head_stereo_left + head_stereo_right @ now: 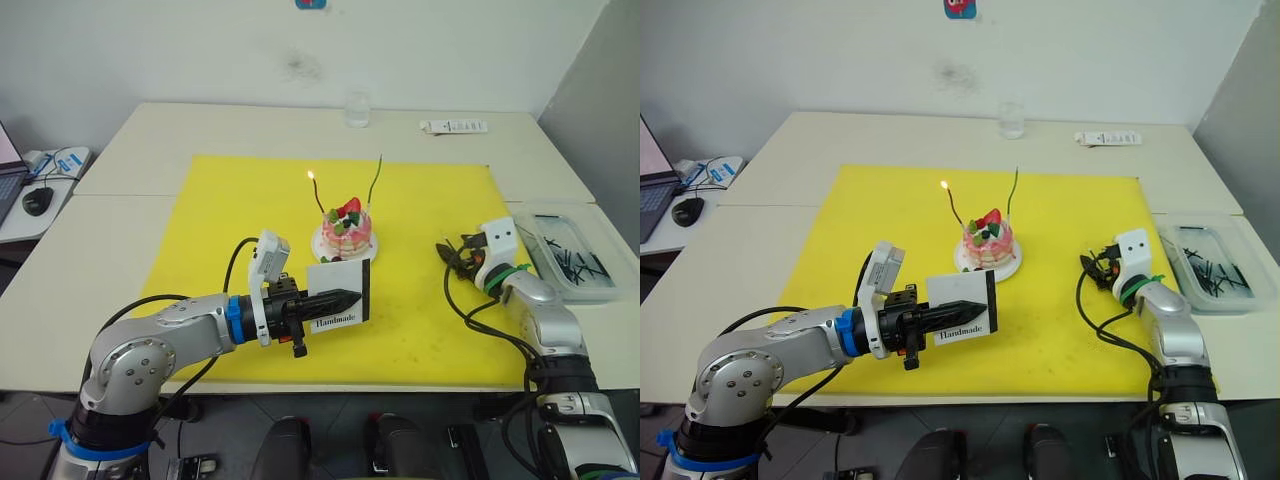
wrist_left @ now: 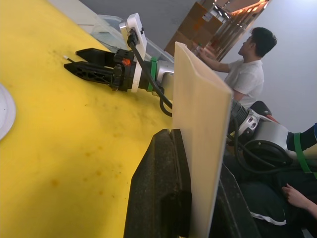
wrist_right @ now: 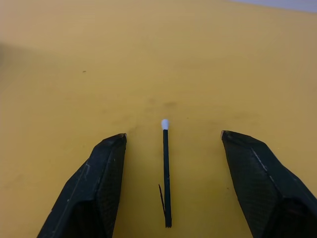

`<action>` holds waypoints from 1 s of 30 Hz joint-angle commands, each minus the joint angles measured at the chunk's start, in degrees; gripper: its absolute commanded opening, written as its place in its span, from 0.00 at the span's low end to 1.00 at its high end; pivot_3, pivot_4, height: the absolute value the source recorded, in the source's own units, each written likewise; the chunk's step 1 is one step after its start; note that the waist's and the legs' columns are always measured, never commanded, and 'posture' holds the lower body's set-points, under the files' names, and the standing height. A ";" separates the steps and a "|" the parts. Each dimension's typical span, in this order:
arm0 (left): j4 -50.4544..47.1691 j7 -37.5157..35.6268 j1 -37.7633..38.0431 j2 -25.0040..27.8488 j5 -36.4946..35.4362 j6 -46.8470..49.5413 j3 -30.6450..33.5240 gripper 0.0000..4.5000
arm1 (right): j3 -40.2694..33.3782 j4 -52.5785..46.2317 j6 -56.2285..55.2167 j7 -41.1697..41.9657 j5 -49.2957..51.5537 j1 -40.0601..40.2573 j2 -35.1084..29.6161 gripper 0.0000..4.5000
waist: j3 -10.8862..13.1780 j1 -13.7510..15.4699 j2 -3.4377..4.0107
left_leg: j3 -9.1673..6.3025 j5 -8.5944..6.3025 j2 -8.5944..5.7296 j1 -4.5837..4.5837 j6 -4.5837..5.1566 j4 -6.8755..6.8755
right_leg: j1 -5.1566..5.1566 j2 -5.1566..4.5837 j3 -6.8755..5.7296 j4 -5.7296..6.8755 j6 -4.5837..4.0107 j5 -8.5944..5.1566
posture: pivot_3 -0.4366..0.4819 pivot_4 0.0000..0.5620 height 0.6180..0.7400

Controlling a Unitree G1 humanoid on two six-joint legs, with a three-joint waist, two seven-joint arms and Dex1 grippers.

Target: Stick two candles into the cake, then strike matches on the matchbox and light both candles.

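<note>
The pink cake sits on its white plate in the middle of the yellow mat. Two candles stand in it: the dark red one on the left carries a small flame, and the green one on the right shows none. My left gripper is shut on the white matchbox, holding it upright just in front of the cake. My right gripper rests open on the mat at the right, with one white-tipped match lying between its fingers, touching neither.
A clear tray holding several dark matches stands at the right table edge. A glass and a white remote lie at the back. A mouse is at the far left. A person sits behind.
</note>
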 commanded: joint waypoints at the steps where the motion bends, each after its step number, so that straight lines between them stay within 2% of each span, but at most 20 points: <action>1: -1.96 -0.02 -0.41 0.59 -1.38 -0.43 1.09 0.00 | 0.31 0.31 1.22 -1.83 -1.18 -0.35 -0.01 0.71 | 0.00 0.00 0.00 | -0.01 0.00 0.00 0.00 0.00 0.00 | 0.01 0.00 -0.01 0.00 -0.02 0.00 | 0.48 0.27 1.00; 4: -2.05 0.05 -0.27 0.78 -1.50 -0.46 1.10 0.00 | 0.19 -0.19 2.02 -1.89 -0.77 0.05 -0.03 0.57 | -0.01 0.01 0.00 | -0.05 0.00 0.00 0.06 0.00 0.03 | 0.11 -0.01 -0.03 -0.01 -0.23 -0.11 | 0.48 0.27 1.00; 10: -2.10 0.12 -0.14 0.84 -1.52 -0.65 0.90 0.00 | 0.07 -1.82 3.74 -1.75 -0.07 1.81 0.18 0.10 | -0.01 0.04 0.00 | -0.06 0.00 -0.03 0.07 0.00 0.04 | 0.18 -0.05 -0.04 -0.06 -0.23 -0.11 | 0.48 0.27 1.00; 12: -2.03 0.06 -0.11 0.90 -1.48 -0.67 0.92 0.00 | -0.01 -2.36 4.20 -1.93 -0.04 2.29 0.18 0.01 | -0.02 0.11 0.00 | -0.07 0.00 -0.03 0.07 0.00 0.03 | 0.19 -0.05 -0.06 -0.08 -0.22 -0.11 | 0.48 0.27 1.00; 21: -2.10 0.03 0.27 0.53 -1.25 -0.93 0.56 0.00 | -0.69 -6.71 3.96 -1.05 1.59 2.45 -0.63 0.01 | -0.01 0.21 0.00 | -0.11 0.00 -0.03 0.05 0.00 0.00 | 0.19 -0.05 -0.10 -0.12 -0.22 -0.11 | 0.48 0.27 1.00; 25: -0.60 0.31 0.04 0.91 -1.12 -0.99 1.75 0.00 | 2.93 -16.39 4.31 7.90 2.11 1.64 -6.19 0.01 | 0.04 0.17 0.07 | -0.07 0.00 -0.03 -0.01 0.00 -0.02 | 0.10 -0.06 -0.08 -0.12 -0.19 -0.10 | 0.48 0.27 1.00; 30: 3.47 5.67 -2.02 -1.75 -6.03 -0.37 4.29 0.00 | 5.24 -30.62 8.90 16.15 6.05 1.14 -12.30 0.01 | 0.04 0.20 0.08 | -0.17 0.00 0.06 -0.02 0.00 -0.04 | 0.06 -0.05 -0.15 -0.11 -0.12 -0.06 | 0.48 0.27 1.00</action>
